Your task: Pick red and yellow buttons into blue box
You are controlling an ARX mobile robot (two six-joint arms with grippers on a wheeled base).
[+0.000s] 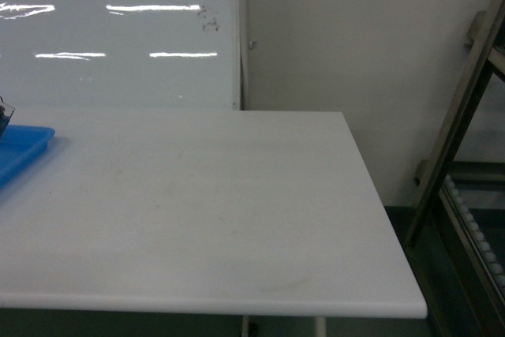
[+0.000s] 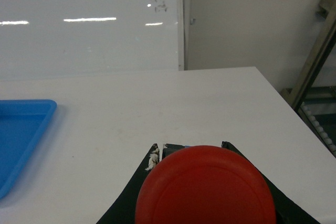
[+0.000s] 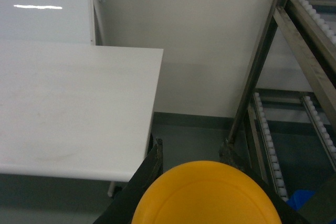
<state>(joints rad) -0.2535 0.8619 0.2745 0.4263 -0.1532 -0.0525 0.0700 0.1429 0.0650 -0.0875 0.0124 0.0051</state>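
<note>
Buttons: you have two, one per pincer.
Left pincer [image 2: 210, 182]: clamped on the red button [image 2: 206, 188], above the bench [image 2: 157, 114].
Right pincer [image 3: 210, 192]: clamped on the yellow button [image 3: 206, 195], past the bench edge, above the floor.
Trays: one blue tray [image 2: 21, 140], left of your left pincer.

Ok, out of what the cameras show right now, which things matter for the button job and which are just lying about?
For the job:
red button, held in the left gripper
yellow button, held in the right gripper

Just lying about:
shallow blue tray
white table
whiteboard
roller rack
</note>
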